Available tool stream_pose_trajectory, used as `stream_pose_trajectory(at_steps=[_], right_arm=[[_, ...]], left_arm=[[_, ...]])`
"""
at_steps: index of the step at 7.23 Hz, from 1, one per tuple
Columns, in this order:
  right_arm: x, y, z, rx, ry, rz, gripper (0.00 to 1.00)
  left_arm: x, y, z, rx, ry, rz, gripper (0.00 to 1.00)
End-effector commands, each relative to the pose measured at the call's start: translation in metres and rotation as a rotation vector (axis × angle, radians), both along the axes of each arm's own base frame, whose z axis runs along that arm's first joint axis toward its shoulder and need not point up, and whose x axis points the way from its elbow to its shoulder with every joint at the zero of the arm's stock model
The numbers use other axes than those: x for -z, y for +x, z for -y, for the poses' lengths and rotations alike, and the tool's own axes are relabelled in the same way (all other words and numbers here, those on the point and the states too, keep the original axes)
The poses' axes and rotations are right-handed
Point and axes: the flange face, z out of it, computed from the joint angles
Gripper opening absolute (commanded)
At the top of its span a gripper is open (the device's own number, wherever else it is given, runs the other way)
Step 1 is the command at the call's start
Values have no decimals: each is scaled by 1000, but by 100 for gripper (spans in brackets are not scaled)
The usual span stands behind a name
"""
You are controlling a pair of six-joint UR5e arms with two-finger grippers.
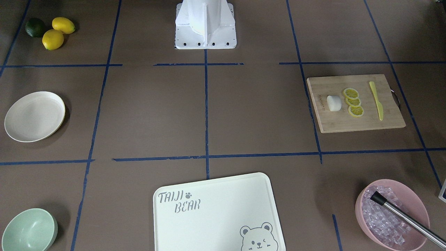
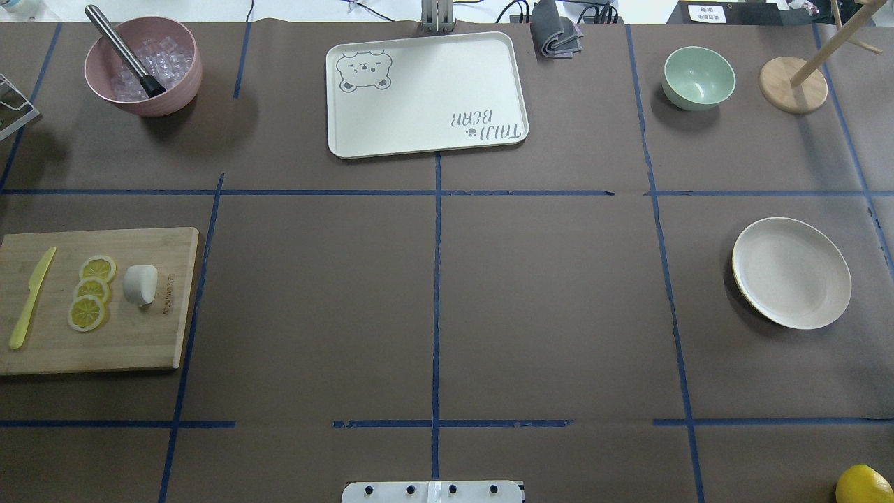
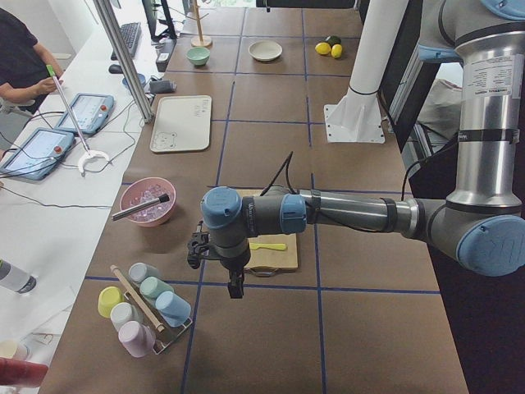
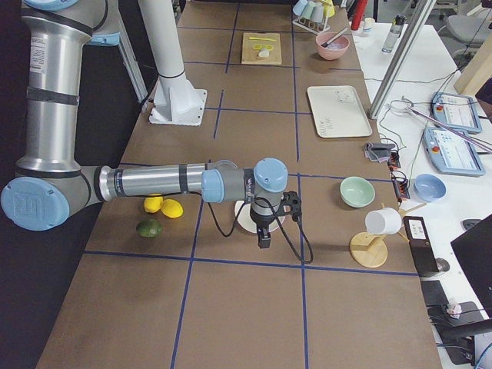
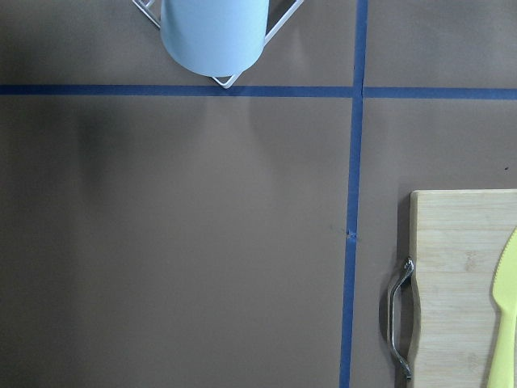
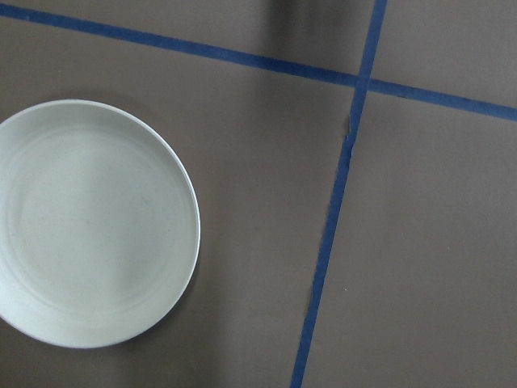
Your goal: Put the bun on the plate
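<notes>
Left gripper (image 3: 235, 287) hanging over brown-papered table (image 2: 545, 293) off cutting board (image 2: 140, 342) end, right gripper (image 4: 264, 240) over table near plate (image 2: 791, 272), finger spacing of both cannot be told, bun (image 2: 140, 285) on board touching lemon slices (image 2: 93, 288), well apart from plate, blue tape grid (image 2: 436, 279), side bench (image 3: 49, 205) with tablets (image 3: 86, 111)

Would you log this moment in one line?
bun: on cutting board | plate: empty | left gripper: unclear | right gripper: unclear

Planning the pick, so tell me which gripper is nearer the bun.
Left. The left gripper hangs off the handle end of the cutting board holding the bun; the right gripper hangs by the plate, across the table.
</notes>
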Motion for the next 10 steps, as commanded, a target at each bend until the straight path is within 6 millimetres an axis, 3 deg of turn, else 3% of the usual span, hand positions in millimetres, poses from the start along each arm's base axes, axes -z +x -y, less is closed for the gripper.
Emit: stream_pose_trajectory(at_steps=[1, 2, 3, 4, 6, 10], right_arm=[[-42, -49, 6, -73, -11, 35, 99], [-47, -79, 3, -103, -47, 54, 96], [-41, -100, 0, -131, -76, 74, 95], [-40, -111, -4, -140, -89, 84, 95], [-57, -124, -10, -113, -118, 65, 95], [-65, -128, -12, -108, -126, 46, 91]], left_arm=[[3, 0, 1, 0, 5, 0, 100], [4, 0, 2, 0, 7, 0, 100], [6, 0, 4, 0, 13, 0, 100], [8, 0, 6, 2, 35, 1, 100], [9, 0, 8, 1, 46, 1, 100], [11, 0, 10, 1, 52, 3, 100]])
